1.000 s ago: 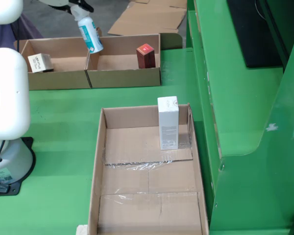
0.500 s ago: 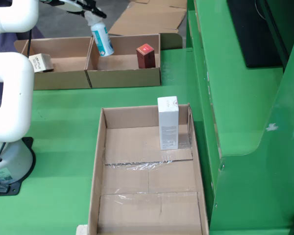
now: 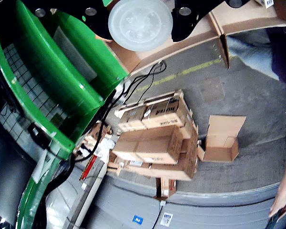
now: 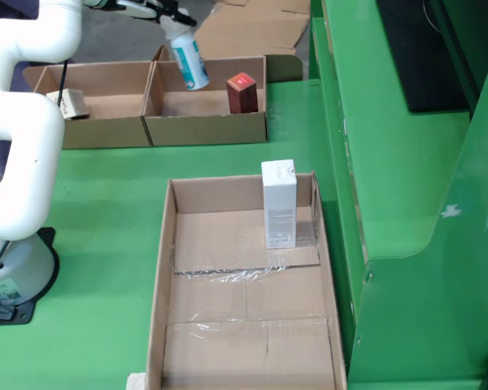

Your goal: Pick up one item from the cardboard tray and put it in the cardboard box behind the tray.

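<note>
In the fixed view my gripper (image 4: 173,18) is shut on a white and teal bottle (image 4: 190,58). The bottle hangs tilted above the right compartment of the rear cardboard box (image 4: 203,128). A red carton (image 4: 241,92) stands in that compartment at its right end. A small white carton (image 4: 70,103) lies in the left compartment. The cardboard tray (image 4: 164,268) in front holds one tall white carton (image 4: 279,203) at its far right. In the wrist view the bottle's round white end (image 3: 139,23) sits between the black fingers (image 3: 90,13).
The arm's white body (image 4: 16,146) and base (image 4: 16,272) stand at the left of the green table. A raised green ledge (image 4: 390,162) borders the right side. Flat cardboard (image 4: 244,28) lies behind the rear box. The wrist view shows stacked cartons (image 3: 155,136) on the floor.
The gripper has carried the bottle to the right, from above the box's middle divider to above the right compartment. Nothing in the tray or box has moved.
</note>
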### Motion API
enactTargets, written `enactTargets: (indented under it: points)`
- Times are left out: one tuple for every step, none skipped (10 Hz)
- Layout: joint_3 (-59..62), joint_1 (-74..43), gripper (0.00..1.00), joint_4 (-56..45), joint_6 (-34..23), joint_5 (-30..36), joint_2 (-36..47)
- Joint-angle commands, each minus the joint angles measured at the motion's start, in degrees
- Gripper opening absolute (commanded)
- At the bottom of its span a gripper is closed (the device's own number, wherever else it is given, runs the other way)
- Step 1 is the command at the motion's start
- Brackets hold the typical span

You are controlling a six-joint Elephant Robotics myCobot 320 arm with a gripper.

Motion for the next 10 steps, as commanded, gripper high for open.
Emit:
enactTargets:
  points:
    - [1.6, -4.5, 0.0, 12.0, -2.8, -0.7, -1.4]
    - [1.6, -4.5, 0.0, 12.0, -1.1, -0.7, -1.4]
    - [1.6, -5.9, 0.0, 12.0, -2.0, -0.7, -3.8]
    - [1.6, -5.9, 0.0, 12.0, -2.3, -0.7, -3.8]
    - [1.6, -6.1, 0.0, 12.0, -1.3, -0.7, -5.2]
    - [1.6, -5.9, 0.0, 12.0, -1.8, -0.7, -6.2]
    - [1.6, -5.7, 0.0, 12.0, -1.8, -0.7, -7.5]
    - [1.6, -5.3, 0.0, 12.0, -1.6, -0.7, -8.0]
    - [1.6, -4.9, 0.0, 12.0, -1.5, -0.7, -8.9]
    - [1.6, -4.9, 0.0, 12.0, -1.5, -0.7, -8.9]
